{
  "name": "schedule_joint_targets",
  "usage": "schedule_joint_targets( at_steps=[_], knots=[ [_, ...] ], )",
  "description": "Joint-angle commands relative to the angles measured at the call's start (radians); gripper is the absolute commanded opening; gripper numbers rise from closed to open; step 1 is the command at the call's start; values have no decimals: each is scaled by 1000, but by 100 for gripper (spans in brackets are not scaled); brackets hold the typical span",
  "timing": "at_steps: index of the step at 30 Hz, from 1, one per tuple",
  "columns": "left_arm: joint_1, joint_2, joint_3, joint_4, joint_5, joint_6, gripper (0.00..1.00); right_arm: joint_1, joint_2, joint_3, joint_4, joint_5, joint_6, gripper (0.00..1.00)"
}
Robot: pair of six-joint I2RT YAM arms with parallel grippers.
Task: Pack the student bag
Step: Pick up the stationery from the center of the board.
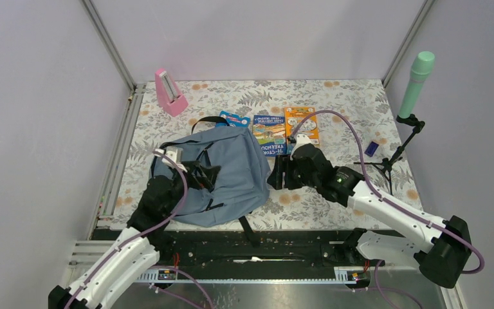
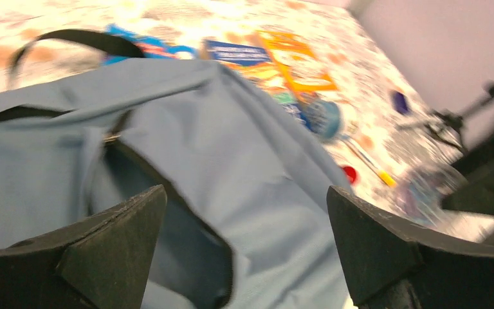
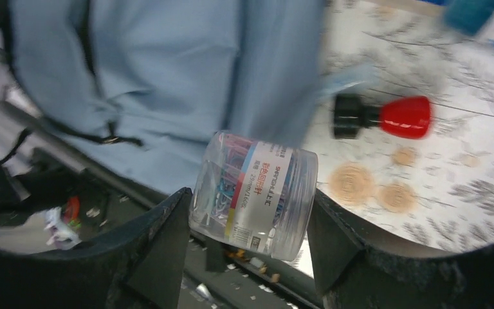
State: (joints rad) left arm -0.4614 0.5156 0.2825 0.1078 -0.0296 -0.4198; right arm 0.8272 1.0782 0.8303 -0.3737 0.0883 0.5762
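The student bag (image 1: 231, 177), grey-blue with black straps, lies flat on the left half of the table. My left gripper (image 1: 196, 172) hovers over the bag's dark unzipped mouth (image 2: 186, 257). It stands wide open with nothing between its fingers (image 2: 128, 225), only bag fabric (image 2: 251, 148) below. My right gripper (image 1: 275, 174) is just right of the bag, shut on a clear plastic jar of coloured paper clips (image 3: 254, 193). The jar lies tilted between the two pads, over the table beside the bag. The bag (image 3: 167, 64) fills the upper left of the right wrist view.
Two books (image 1: 269, 134) (image 1: 301, 125) and a blue card (image 1: 233, 119) lie behind the bag. A pink metronome (image 1: 169, 92) stands at the back left. A green microphone on a stand (image 1: 417, 84) and a small blue object (image 1: 372, 148) are at the right. A red-and-black capped item (image 3: 392, 117) lies near the jar.
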Motion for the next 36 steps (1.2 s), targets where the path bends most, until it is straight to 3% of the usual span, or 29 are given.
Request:
schedule_joint_targets(
  at_steps=[1,5,11,18,25,36],
  knots=[
    [-137,-52,-23,97,141,86,99,7,5,69,146,-239,-14,41],
    [-293,-54,-30,138,171,156,99,6,19,112,157,-336,34,42],
    [-384,10,-69,311,255,199,99,6,13,89,297,-502,218,43],
    [-423,86,-67,544,255,212,99,7,34,41,521,-628,398,42],
    [-430,126,-60,626,350,162,99,7,36,59,506,-656,399,41],
    [-431,178,-100,845,340,44,99,9,56,62,556,-702,432,41]
  ],
)
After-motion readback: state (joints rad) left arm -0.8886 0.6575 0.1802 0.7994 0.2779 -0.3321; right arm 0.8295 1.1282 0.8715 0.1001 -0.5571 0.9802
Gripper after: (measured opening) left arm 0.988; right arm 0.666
